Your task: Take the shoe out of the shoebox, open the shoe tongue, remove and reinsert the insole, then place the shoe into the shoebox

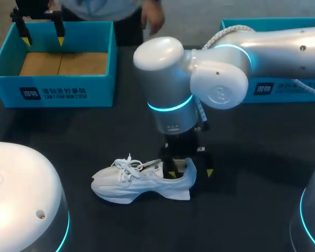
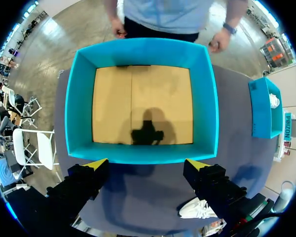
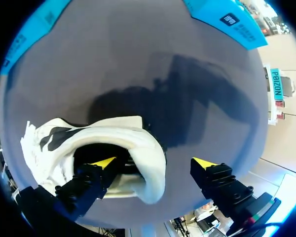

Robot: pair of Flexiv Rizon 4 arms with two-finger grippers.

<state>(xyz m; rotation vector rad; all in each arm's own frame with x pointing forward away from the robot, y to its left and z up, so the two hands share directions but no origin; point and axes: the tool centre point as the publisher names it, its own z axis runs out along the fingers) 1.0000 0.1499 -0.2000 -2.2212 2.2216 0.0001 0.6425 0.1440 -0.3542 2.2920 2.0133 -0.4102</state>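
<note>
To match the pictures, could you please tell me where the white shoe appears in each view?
Head view: shoe on the table, near middle, right claw at its heel.
Left wrist view: only a bit, beside one finger of the left claw.
Right wrist view: its heel at the right claw, one finger inside.
Shared landmark: the blue box, far left in head view, ahead of the left claw, beyond the shoe.

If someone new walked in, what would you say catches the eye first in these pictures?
The white shoe stands on the dark table near the middle, with the right gripper straddling its heel, one finger inside the opening and one outside. At the far left, the left gripper hangs open over the empty blue shoebox.
</note>
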